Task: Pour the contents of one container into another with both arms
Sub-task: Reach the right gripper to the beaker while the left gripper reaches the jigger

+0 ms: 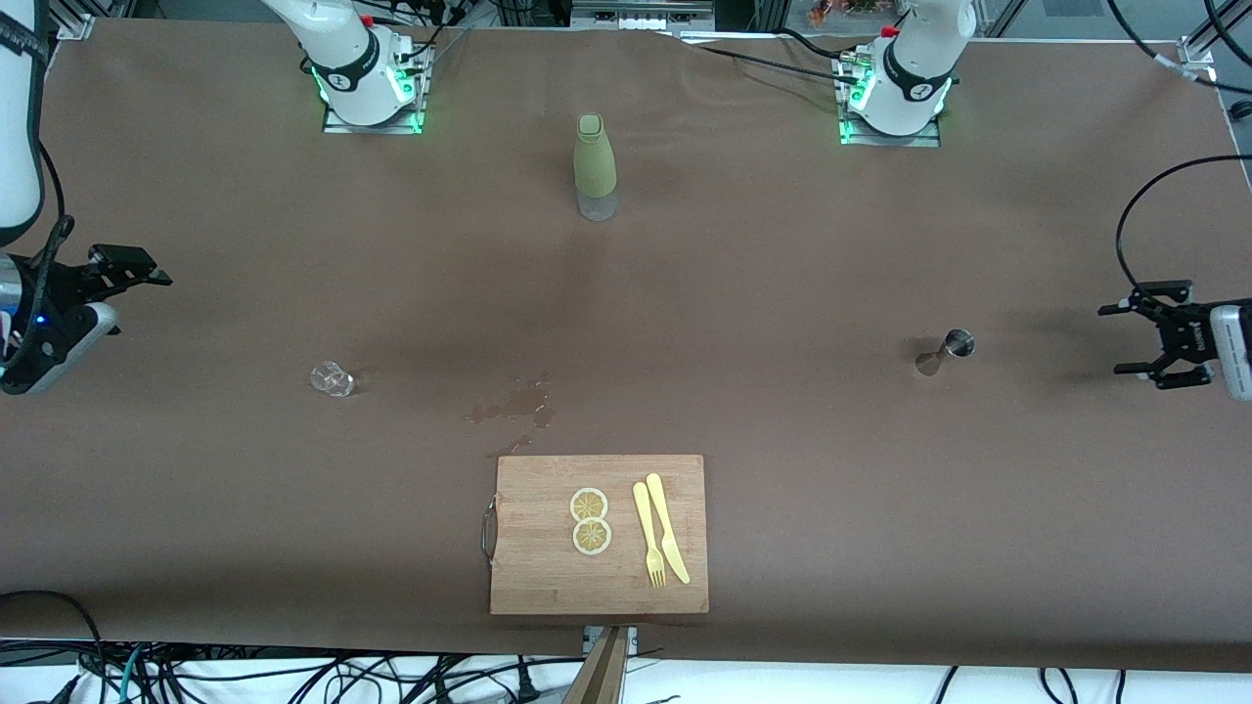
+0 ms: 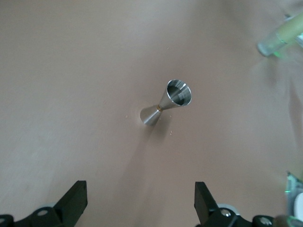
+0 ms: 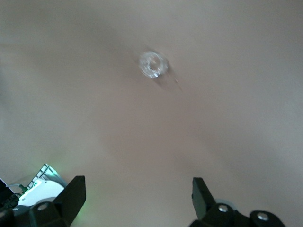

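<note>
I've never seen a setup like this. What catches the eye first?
A wooden cutting board with two lemon slices, a yellow plastic fork and knife lies nearest the front camera. A tall olive-green bottle stands between the arm bases, and a wet spill stain darkens the brown table beside the board.

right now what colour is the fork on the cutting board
Pale yellow, like the knife beside it; the fork shows best in the front view.

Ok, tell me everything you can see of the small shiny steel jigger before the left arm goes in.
The small shiny steel hourglass jigger stands upright on the brown table toward the left arm's end, resting on one cone with the other cone's open mouth up. A thin gold-coloured band rings its narrow waist. The metal looks polished and mirror-like; no liquid shows inside, though reflections make that uncertain. Nothing touches it but the table; the open left gripper is apart from it.
</note>
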